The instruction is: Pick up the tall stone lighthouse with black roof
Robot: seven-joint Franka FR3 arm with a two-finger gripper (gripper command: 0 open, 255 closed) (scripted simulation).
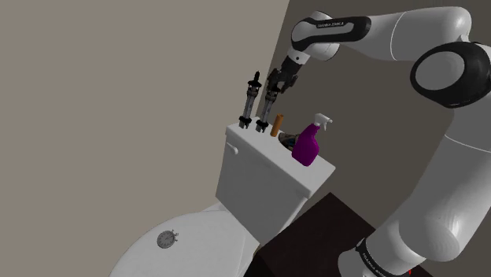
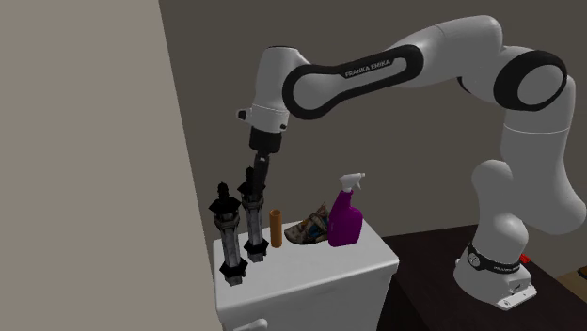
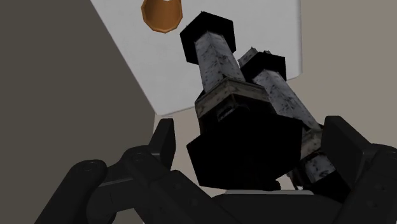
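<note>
Lighthouse (image 3: 219, 70) roof sits between my spread jaws, not yet pinched; twin lighthouse (image 3: 286, 95) crowds one finger (image 3: 347, 149), so closing may catch it and topple both.

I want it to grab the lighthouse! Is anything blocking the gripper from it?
Nothing visible is. The gripper is open around the black roof of the lighthouse. A second lighthouse stands close beside it on the toilet tank, not between them.
</note>
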